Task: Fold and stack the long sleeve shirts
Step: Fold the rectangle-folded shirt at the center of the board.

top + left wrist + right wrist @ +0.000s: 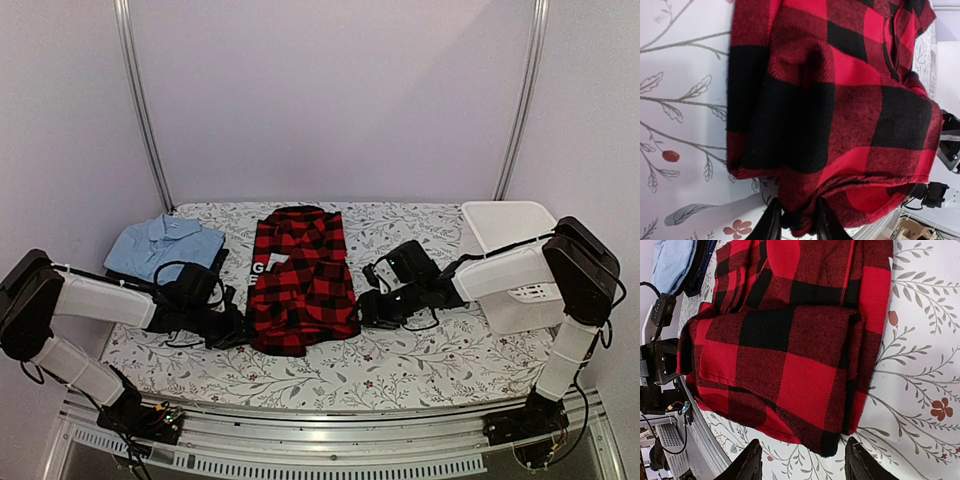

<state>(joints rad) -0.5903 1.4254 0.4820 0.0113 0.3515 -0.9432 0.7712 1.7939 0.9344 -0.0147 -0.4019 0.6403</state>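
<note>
Left end effector [796,221] clenched on a bunched near-left corner of the red-and-black flannel shirt [300,280]. Right end effector [802,446] released, fingers spread over the bench [400,370] just short of the shirt's near-right corner. Shirt lies in folded layers mid-bench. Back left: light blue shirt [160,245] over dark navy garment [704,262]. Back right: white basket [505,225], right arm crossing in front of it.

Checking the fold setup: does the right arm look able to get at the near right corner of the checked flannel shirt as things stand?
Probably yes: the right gripper is open and a corner of the flannel shirt lies between its fingers, with nothing on top.
</note>
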